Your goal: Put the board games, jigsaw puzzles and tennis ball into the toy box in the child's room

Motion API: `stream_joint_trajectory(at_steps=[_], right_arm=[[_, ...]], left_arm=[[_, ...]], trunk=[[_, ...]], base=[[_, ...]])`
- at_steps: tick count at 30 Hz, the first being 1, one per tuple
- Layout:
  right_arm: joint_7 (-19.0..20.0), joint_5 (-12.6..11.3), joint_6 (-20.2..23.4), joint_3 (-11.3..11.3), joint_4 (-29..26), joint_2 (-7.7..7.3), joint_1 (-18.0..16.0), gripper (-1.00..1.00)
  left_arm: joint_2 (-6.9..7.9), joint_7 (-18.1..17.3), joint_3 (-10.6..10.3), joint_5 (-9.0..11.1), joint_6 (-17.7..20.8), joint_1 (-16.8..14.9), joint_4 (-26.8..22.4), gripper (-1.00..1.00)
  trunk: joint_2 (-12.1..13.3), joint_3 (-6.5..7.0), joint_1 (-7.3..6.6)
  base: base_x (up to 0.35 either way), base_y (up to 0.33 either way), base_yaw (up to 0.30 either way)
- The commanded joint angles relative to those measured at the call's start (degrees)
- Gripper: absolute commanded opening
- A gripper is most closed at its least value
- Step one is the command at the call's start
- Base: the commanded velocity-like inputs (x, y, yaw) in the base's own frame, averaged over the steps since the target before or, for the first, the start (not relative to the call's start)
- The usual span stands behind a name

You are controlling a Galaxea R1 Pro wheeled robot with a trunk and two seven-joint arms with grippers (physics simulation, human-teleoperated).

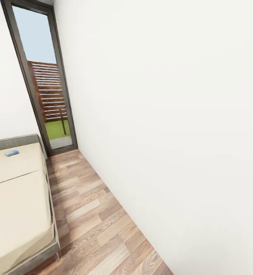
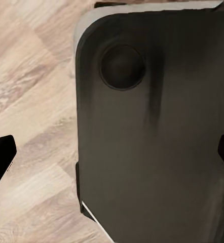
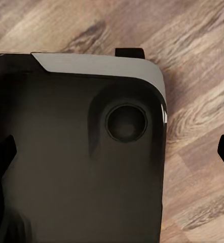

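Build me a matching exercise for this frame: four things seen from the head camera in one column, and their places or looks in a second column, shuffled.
Things:
1. small blue box
2. bed
3. glass door
4. wood plank floor

Places or looks:
A. tall and narrow with a dark frame, at the far end of the room, slatted fence and grass behind it
B. lying on the cream mattress near its far end
C. runs between the bed and the white wall
D. low, cream top on a grey base, along the view's left side

Pairs: 1-B, 2-D, 3-A, 4-C
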Motion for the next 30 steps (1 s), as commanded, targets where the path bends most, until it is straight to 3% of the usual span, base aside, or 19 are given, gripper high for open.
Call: stream_joint_trajectory(at_steps=[1,13,16,19,21,22,24,25,30], right_arm=[[0.0,0.0,0.1,0.0,-0.1,0.00,0.0,1.00],[0.0,0.0,1.5,0.0,-0.6,0.51,-3.9,1.00],[0.0,0.0,4.5,0.1,-0.7,0.75,-7.4,1.00],[0.0,0.1,5.8,0.1,-0.7,0.83,-8.9,1.00],[0.0,0.1,8.8,0.1,-0.8,0.97,-12.2,1.00],[0.0,0.1,8.8,0.1,-0.8,0.97,-12.2,1.00],[-0.1,0.1,12.1,0.1,-0.8,1.18,-16.1,1.00],[-0.1,0.1,12.1,0.1,-0.8,1.18,-16.1,1.00],[-0.6,0.1,18.4,0.0,-0.9,2.67,-24.4,1.00]], left_arm=[[0.00,0.0,0.0,0.1,0.0,-0.1,0.0,1.00],[-0.22,-0.3,0.1,0.8,0.6,-4.4,-0.1,1.00],[-0.24,-0.4,0.0,3.4,2.4,-8.2,-0.1,1.00],[-0.21,-0.4,0.0,4.6,3.4,-9.7,-0.1,1.00],[-0.15,-0.4,0.0,7.0,6.1,-12.9,-0.2,1.00],[-0.15,-0.4,0.0,7.0,6.1,-12.9,-0.2,1.00],[-0.10,-0.4,0.0,9.0,9.0,-16.5,-0.2,1.00],[-0.10,-0.4,0.0,9.0,9.0,-16.5,-0.2,1.00],[-0.24,-0.4,0.0,11.2,14.7,-23.5,-0.2,1.00]], trunk=[[0.0,-0.07,-0.01],[0.0,-0.07,-0.01],[0.0,-0.07,-0.01],[0.0,-0.07,-0.01],[0.0,-0.07,-0.01],[0.0,-0.07,-0.01],[0.0,-0.07,-0.01],[0.0,-0.07,-0.01],[0.0,-0.07,-0.01]], base=[[0.000,0.000,0.279],[0.000,0.000,0.284],[0.000,0.000,0.293],[0.000,0.000,0.295],[0.000,0.000,0.296],[0.000,0.000,0.297],[0.000,0.000,0.298],[0.000,0.000,0.298],[0.000,0.000,0.298]])
